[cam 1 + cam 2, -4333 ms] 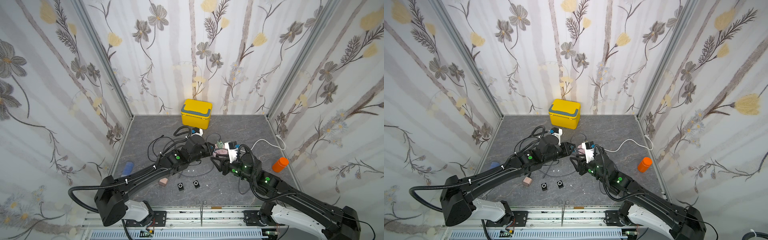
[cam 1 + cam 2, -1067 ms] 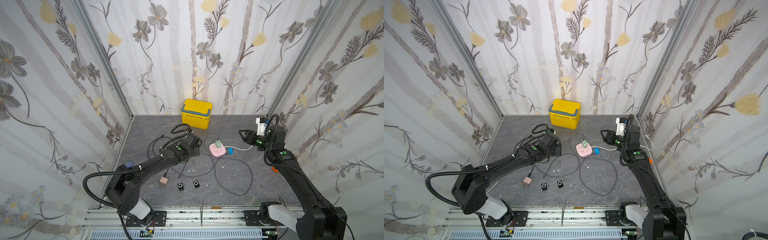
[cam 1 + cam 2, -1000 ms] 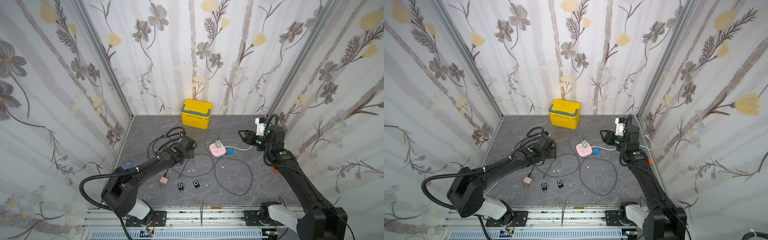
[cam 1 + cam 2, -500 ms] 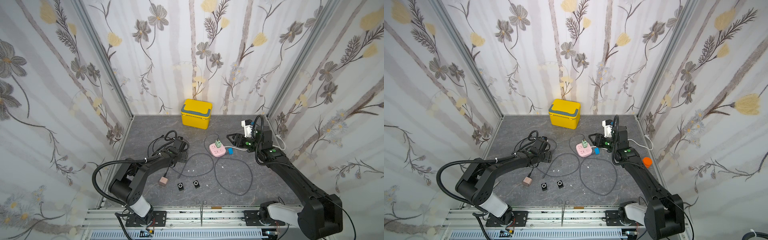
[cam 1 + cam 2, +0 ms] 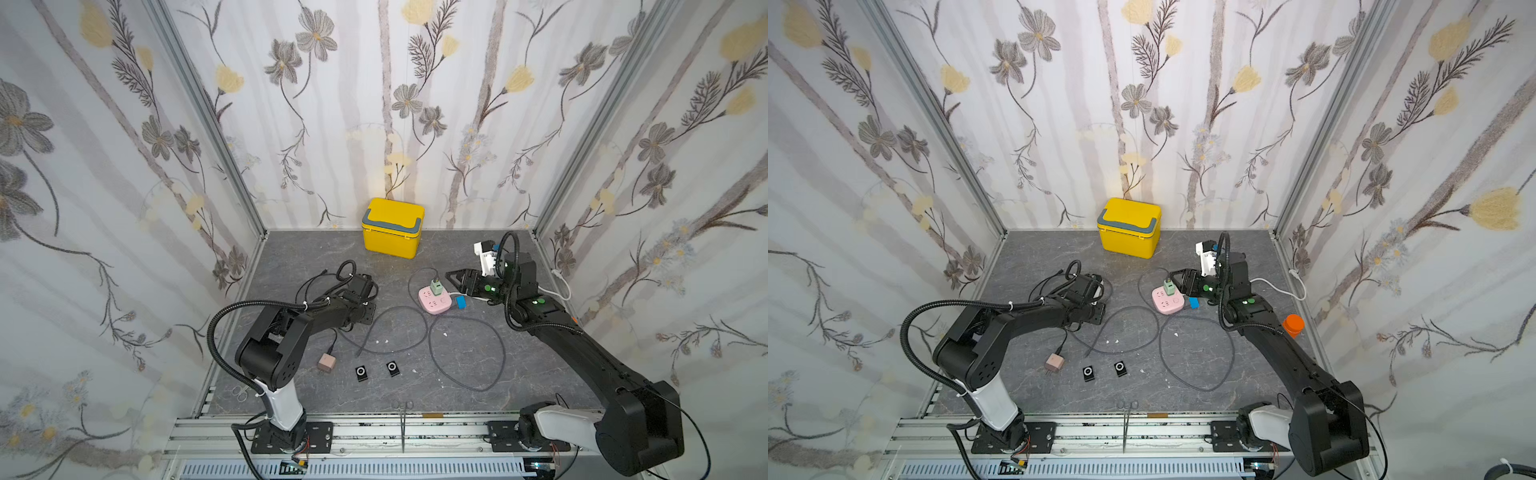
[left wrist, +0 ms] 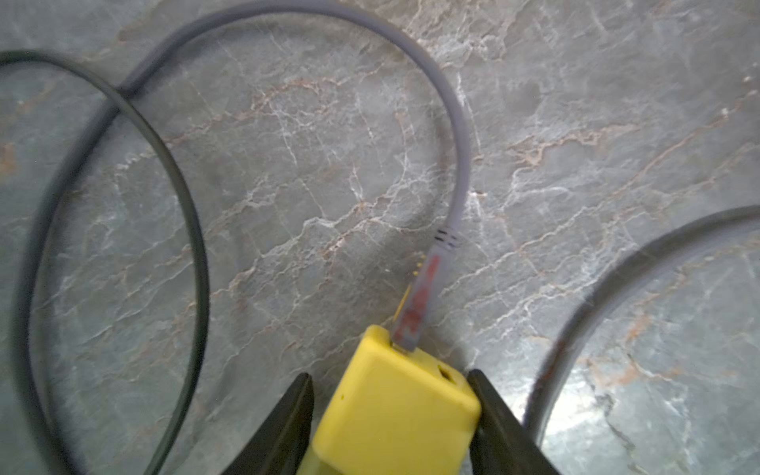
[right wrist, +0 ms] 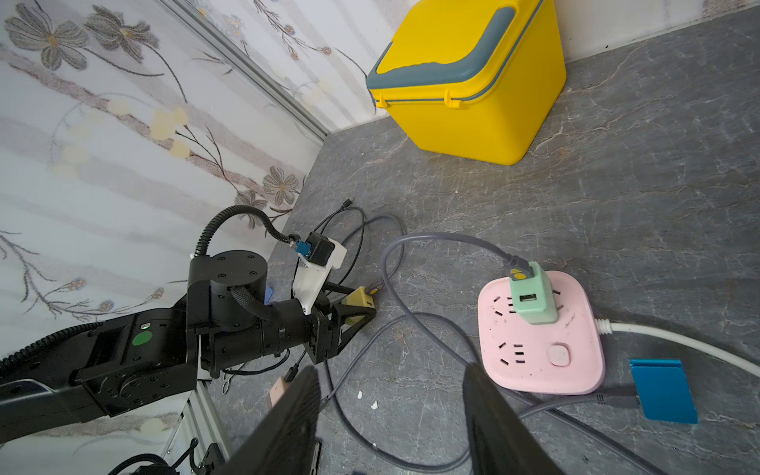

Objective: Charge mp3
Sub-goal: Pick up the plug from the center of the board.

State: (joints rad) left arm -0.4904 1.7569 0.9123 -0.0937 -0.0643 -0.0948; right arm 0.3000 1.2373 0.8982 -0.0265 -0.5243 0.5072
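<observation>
Two small black mp3 players (image 5: 362, 371) (image 5: 392, 368) lie side by side near the table's front, clear of both arms. My left gripper (image 6: 390, 382) is low over the table left of centre, shut on a yellow charger block (image 6: 395, 411) with a grey cable (image 6: 460, 164) plugged into it. The right wrist view shows that block (image 7: 358, 302) at the left gripper's tip. My right gripper (image 7: 390, 372) is open and empty, hovering just right of the pink power strip (image 5: 435, 300). A green adapter (image 5: 436, 286) is plugged into the strip.
A blue flat device (image 7: 662, 388) with a cable in it lies right of the strip. A yellow lidded box (image 5: 392, 227) stands at the back wall. Black cables (image 5: 320, 282) tangle at left. A pink-brown plug (image 5: 326, 362), an orange cap (image 5: 1293, 325) and scissors (image 5: 402, 409) also lie about.
The right gripper has moved away from the left gripper to beside the power strip. The left gripper has drawn back to the left and its jaws are now wider, around the yellow block.
</observation>
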